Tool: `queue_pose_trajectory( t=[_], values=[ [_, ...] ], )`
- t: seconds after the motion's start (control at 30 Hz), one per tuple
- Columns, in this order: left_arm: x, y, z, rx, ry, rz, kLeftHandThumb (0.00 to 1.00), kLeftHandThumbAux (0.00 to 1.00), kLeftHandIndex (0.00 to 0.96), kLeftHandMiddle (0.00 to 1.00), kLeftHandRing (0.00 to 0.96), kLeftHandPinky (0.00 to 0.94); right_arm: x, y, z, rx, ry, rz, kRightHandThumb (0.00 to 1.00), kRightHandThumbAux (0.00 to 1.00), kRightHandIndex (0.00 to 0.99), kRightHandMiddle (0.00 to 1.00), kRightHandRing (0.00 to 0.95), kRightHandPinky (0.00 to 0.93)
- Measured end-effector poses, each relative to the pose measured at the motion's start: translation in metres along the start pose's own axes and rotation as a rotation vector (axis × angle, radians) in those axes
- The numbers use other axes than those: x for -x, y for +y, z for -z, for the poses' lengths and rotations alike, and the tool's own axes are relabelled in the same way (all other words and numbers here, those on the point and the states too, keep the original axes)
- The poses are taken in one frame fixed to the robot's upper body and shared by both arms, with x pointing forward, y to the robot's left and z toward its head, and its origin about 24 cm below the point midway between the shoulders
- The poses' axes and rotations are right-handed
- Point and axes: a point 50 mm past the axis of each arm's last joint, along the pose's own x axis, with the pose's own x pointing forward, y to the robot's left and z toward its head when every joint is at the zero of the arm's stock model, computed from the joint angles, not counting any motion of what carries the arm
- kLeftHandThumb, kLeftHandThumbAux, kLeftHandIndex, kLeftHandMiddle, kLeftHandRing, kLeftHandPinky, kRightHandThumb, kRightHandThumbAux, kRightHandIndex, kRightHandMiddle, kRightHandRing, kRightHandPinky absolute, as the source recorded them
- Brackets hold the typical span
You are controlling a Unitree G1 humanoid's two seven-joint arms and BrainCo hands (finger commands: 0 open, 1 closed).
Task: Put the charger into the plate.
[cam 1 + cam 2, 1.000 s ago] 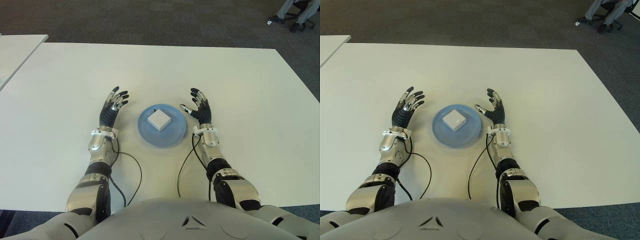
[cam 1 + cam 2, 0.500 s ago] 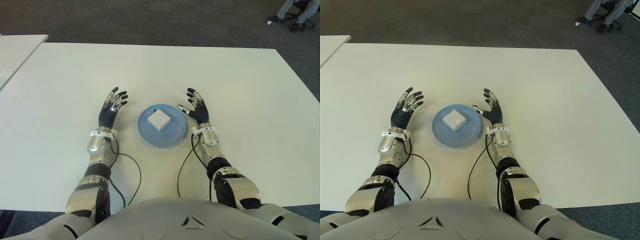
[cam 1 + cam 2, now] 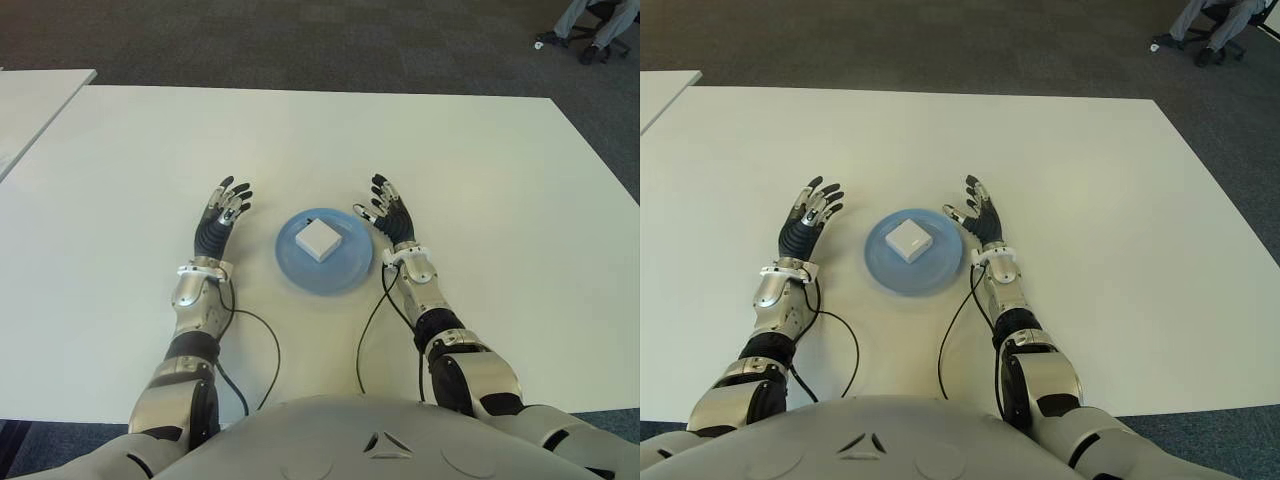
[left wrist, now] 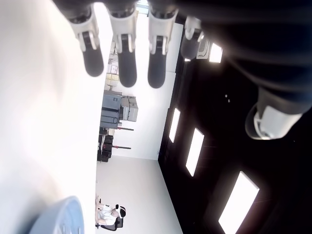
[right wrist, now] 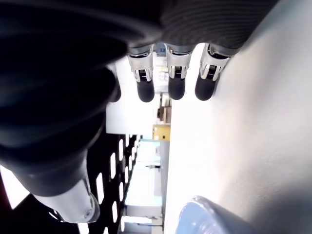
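No readable text, label, brand or number shows on anything.

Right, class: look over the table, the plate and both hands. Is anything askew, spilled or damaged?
Nothing stands out. The white charger lies flat in the blue plate on the white table. The left hand and right hand flank the plate, fingers spread, holding nothing.

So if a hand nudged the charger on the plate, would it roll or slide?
The charger looks like a flat-sided block, so probably it would slide, not roll. The plate looks smooth, perhaps slippery. It seems rigid.
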Motion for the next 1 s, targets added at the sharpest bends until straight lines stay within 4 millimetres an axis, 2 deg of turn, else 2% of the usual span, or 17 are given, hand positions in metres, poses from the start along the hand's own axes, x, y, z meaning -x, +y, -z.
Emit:
queue_pose_trajectory(
  t=[0.27, 1.0],
  values=[
    [0.0012, 0.0028, -0.0006, -0.008, 0.019, 0.006, 0.000, 0.496, 0.026, 0.131, 0.122, 0.109, -0.0026, 0.0006, -0.0023, -0.032, 0.038, 0.012, 0.026, 0.665, 0.000, 0.013, 0.018, 0.037],
    [0.0039, 0.0058, -0.0007, -0.030, 0.053, -0.002, 0.000, 0.514, 0.013, 0.101, 0.095, 0.105, -0.0031, 0.0058, -0.0042, -0.086, 0.068, 0.056, 0.026, 0.641, 0.000, 0.000, 0.000, 0.012]
  ],
)
